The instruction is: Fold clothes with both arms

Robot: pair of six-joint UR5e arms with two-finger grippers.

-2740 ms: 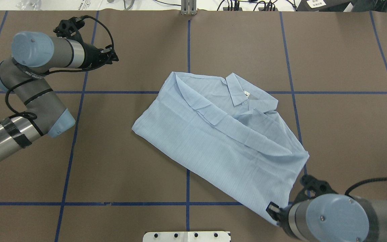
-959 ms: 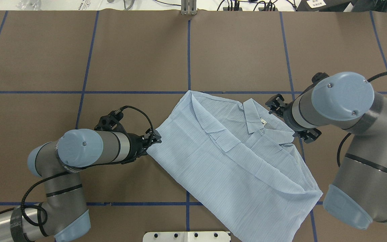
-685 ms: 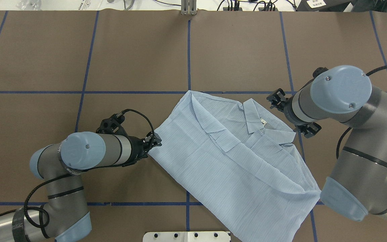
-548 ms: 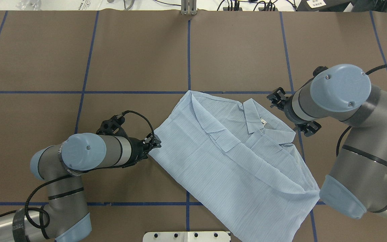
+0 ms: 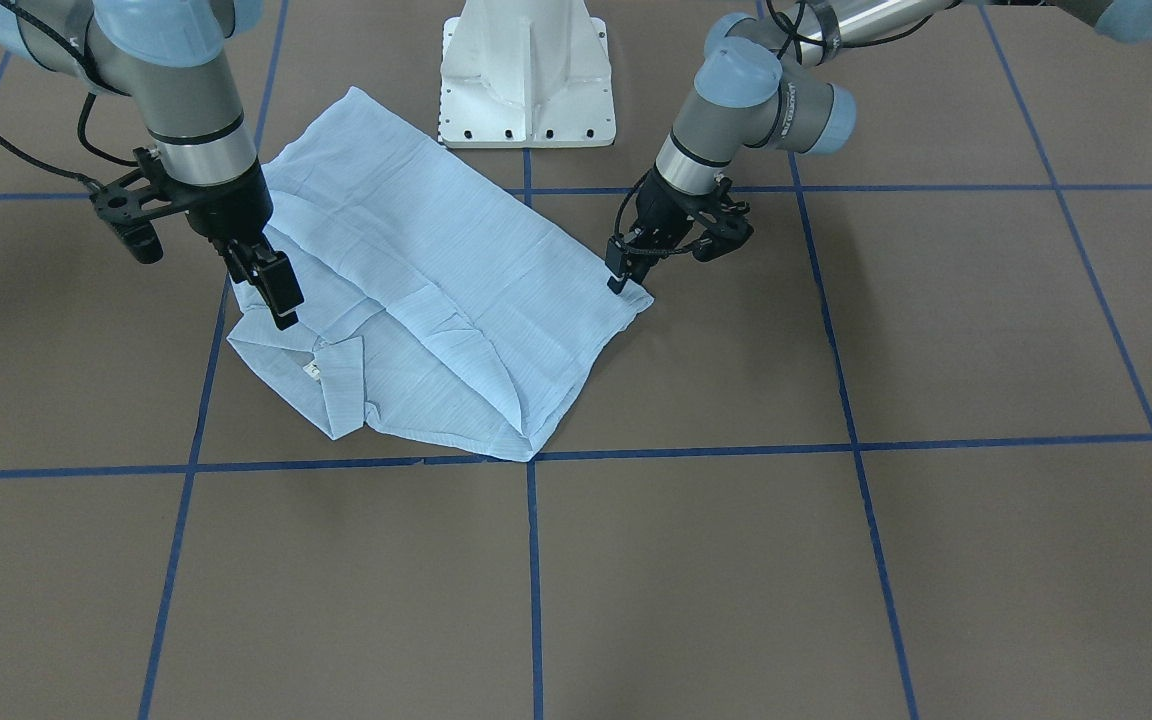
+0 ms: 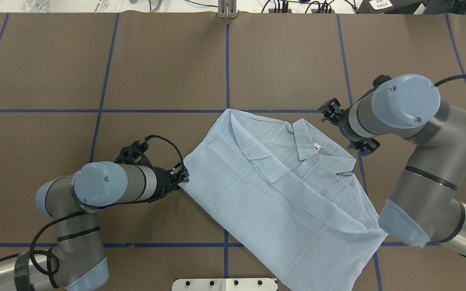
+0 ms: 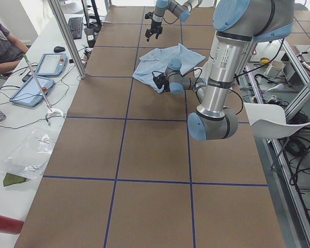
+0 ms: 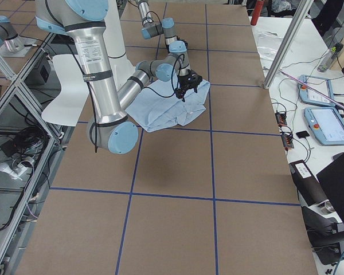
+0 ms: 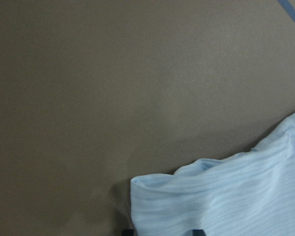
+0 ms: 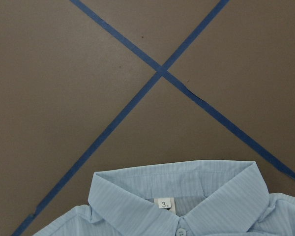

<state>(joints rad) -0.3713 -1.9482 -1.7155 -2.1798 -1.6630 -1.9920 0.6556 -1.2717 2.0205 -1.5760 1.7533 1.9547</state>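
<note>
The pale-blue shirt [image 6: 281,194] lies flat and partly folded, collar [image 6: 310,139] toward the far right and hem toward the robot's base. My left gripper [image 6: 183,174] sits low at the shirt's left corner. In the front view the same left gripper [image 5: 626,275] is still closing on that corner. The left wrist view shows bunched cloth [image 9: 226,201] between the fingertips. My right gripper [image 5: 269,285] hangs open just above the shoulder beside the collar; from overhead its open fingers show. In the right wrist view, the collar [image 10: 177,189] and neck label [image 10: 163,203] lie below.
The white pedestal base [image 5: 526,70] stands just behind the shirt's hem. Blue tape lines [image 6: 227,60] grid the brown table. A side bench with tablets [image 7: 49,64] and a seated person [image 7: 2,44] runs along the table's far edge.
The shirt slid toward the base. The left arm came in from the far left to the shirt's corner; the right left the hem for the collar, then edged slightly farther away.
</note>
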